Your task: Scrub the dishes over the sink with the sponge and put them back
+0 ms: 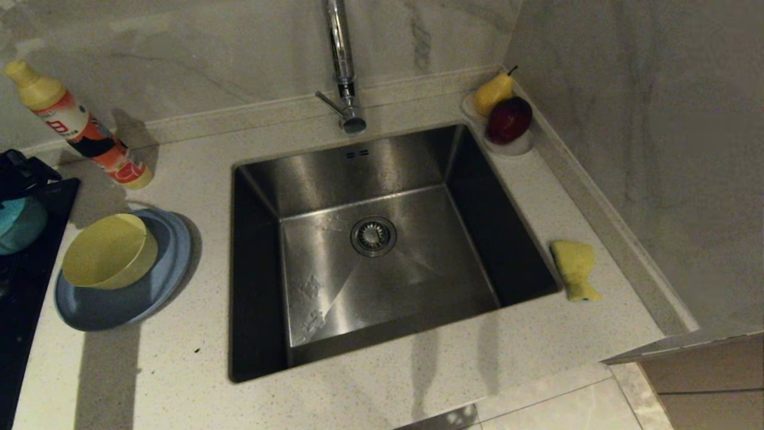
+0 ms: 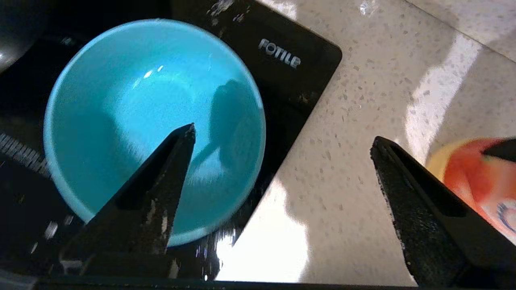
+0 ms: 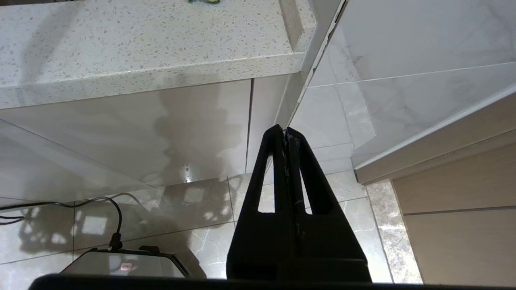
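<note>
Quick head count at the sink, three dishes in all.

Two bowls: one yellow (image 1: pixel 109 251), one teal (image 2: pixel 153 129). One blue plate (image 1: pixel 128 298), one sponge (image 1: pixel 575 269), one sink (image 1: pixel 370 239), one tap (image 1: pixel 341 65), one bottle (image 1: pixel 77 125), one pear (image 1: pixel 493 92), one dark red fruit (image 1: pixel 509 119).

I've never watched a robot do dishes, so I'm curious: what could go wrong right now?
The left fingers stand open over the teal bowl, which sits on the glossy black cooktop; a careless move might nudge or scrape it.

The yellow bowl leans on the blue plate, so lifting either could shift the other.

The sponge lies at the sink edge and could drop in.
</note>
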